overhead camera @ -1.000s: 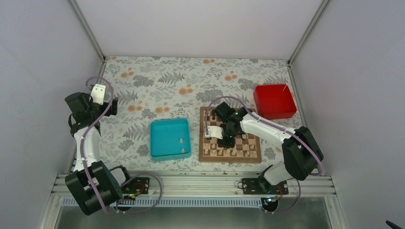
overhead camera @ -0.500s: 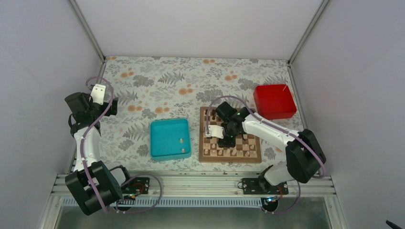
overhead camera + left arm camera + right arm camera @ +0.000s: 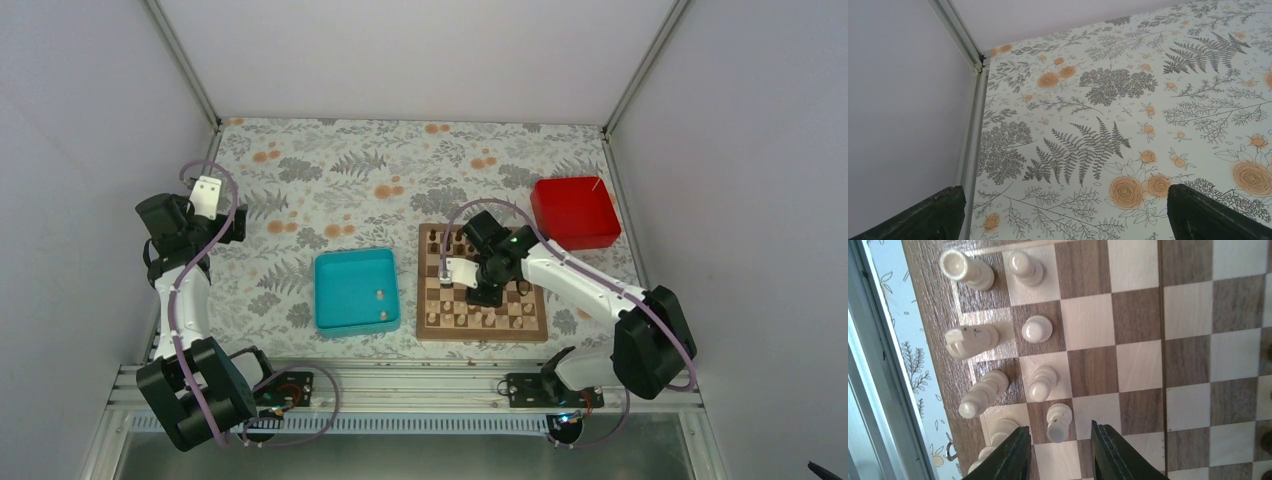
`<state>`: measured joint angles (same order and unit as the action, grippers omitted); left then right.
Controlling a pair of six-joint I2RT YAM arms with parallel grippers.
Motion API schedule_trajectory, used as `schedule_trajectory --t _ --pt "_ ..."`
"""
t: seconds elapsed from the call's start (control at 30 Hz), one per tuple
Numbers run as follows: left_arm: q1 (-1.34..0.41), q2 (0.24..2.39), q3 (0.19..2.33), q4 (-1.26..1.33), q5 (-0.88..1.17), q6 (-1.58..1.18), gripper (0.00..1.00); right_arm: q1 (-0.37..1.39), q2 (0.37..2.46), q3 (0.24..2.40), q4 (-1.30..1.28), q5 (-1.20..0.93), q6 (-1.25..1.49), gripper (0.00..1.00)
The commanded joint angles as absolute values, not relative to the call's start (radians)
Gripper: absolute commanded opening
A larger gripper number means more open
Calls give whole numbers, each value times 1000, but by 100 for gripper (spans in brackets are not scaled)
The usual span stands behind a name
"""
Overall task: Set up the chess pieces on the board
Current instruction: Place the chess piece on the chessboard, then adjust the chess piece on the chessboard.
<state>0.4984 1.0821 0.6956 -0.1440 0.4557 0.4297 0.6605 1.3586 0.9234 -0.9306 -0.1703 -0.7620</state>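
The board (image 3: 481,335) lies right of centre and fills the right wrist view (image 3: 1138,365). Several pale chess pieces stand in two rows along its near edge (image 3: 470,320). The right wrist view shows a rook (image 3: 966,269), a knight (image 3: 970,340), a bishop (image 3: 983,392) and pawns (image 3: 1037,329). My right gripper (image 3: 484,293) hangs low over the board. It is open (image 3: 1059,426), with one pale pawn (image 3: 1058,422) standing free between the fingertips. Two more pale pieces (image 3: 381,303) lie in the teal tray. My left gripper (image 3: 207,190) is open and empty (image 3: 1063,210) at the far left.
The teal tray (image 3: 340,290) sits left of the board. A red box (image 3: 573,212) stands behind the board on the right. Dark chessmen (image 3: 450,243) line the board's far edge. The enclosure walls and a metal rail (image 3: 973,125) border the floral cloth.
My right arm has shifted slightly to the right over the board, still over its left side. The left arm has not moved.
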Motion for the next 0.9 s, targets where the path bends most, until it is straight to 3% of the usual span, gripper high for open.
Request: schedule_trajectory --t 0.0,0.5,0.87 --pt "506 1079 704 -119 471 434 100 648 1365 894 -922 -163 -766 33" --pt "506 1076 702 -120 468 434 100 637 1422 874 -879 -168 -780 32" --pt "505 1075 703 -122 472 434 100 628 1405 873 -897 -174 -779 17"
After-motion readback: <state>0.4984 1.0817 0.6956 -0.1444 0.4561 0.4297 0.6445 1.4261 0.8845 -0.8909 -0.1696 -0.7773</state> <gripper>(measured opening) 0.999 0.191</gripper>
